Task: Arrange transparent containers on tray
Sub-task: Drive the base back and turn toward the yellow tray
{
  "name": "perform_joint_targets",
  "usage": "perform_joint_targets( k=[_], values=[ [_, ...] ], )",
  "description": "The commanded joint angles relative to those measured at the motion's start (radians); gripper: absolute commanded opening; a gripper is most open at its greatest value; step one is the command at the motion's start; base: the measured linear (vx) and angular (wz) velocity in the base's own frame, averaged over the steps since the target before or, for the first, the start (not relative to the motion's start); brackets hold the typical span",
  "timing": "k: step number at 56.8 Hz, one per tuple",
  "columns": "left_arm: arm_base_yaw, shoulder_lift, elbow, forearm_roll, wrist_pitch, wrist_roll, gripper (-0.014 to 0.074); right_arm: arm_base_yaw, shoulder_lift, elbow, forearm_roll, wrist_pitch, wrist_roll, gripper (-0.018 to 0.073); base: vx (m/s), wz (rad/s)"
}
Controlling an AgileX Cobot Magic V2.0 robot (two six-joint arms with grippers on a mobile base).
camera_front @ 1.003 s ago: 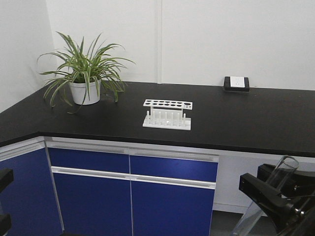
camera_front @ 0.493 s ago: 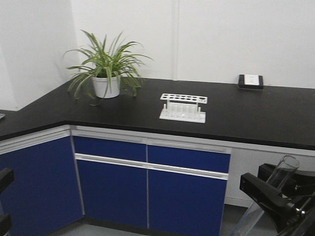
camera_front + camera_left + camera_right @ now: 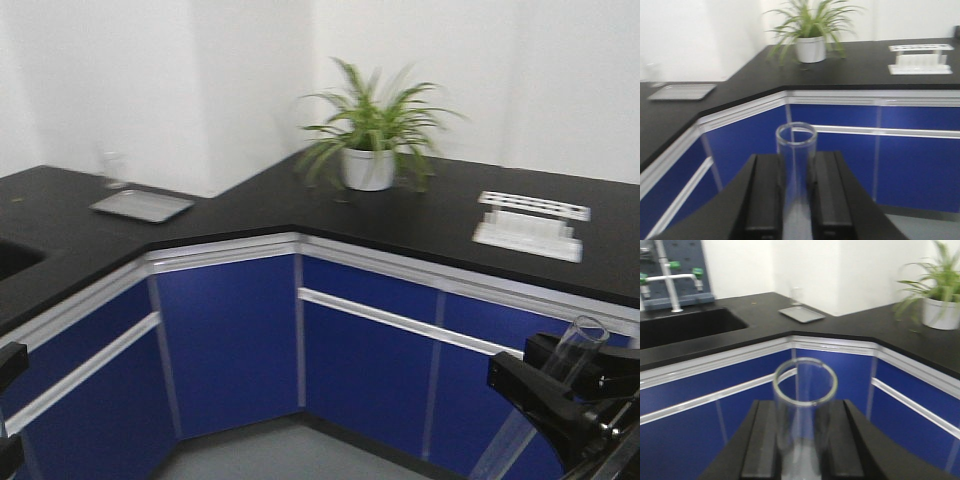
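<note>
Two transparent containers, both clear glass test tubes, are held in my grippers. In the left wrist view my left gripper (image 3: 796, 161) is shut on one tube (image 3: 796, 142), whose open rim points forward. My right gripper (image 3: 804, 407) is shut on the other tube (image 3: 805, 385), and gripper (image 3: 556, 388) and tube (image 3: 580, 345) also show low at the right of the front view. The tray (image 3: 141, 205) is flat and looks grey here; it lies on the black counter's left wing, far from both grippers. It also appears from the wrists (image 3: 682, 91) (image 3: 801, 314).
A small clear glass (image 3: 796, 295) stands just behind the tray. A potted plant (image 3: 368, 165) and a white rack (image 3: 530, 222) sit on the counter (image 3: 260, 205). A sink (image 3: 685, 325) with a faucet (image 3: 670, 277) lies further left. Blue cabinets (image 3: 230, 340) form an inside corner.
The whole scene has slid to the right in the front view: plant and rack shifted right, and the counter's left wing with the tray came into view. Both grippers still hold their tubes.
</note>
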Motion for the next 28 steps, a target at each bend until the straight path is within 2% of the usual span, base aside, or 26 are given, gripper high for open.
perform_joint_targets(
  k=[1,28],
  values=[
    [-0.006,-0.010,-0.028,-0.009,-0.082,-0.002,0.0062,-0.006,-0.009,-0.030,-0.008,-0.082,-0.006,-0.0011,-0.08,0.70],
    [-0.006,-0.010,-0.028,-0.009,-0.082,-0.002,0.0062,-0.006,-0.009,-0.030,-0.008,-0.082,-0.006,-0.0011,-0.05,0.69]
  ],
)
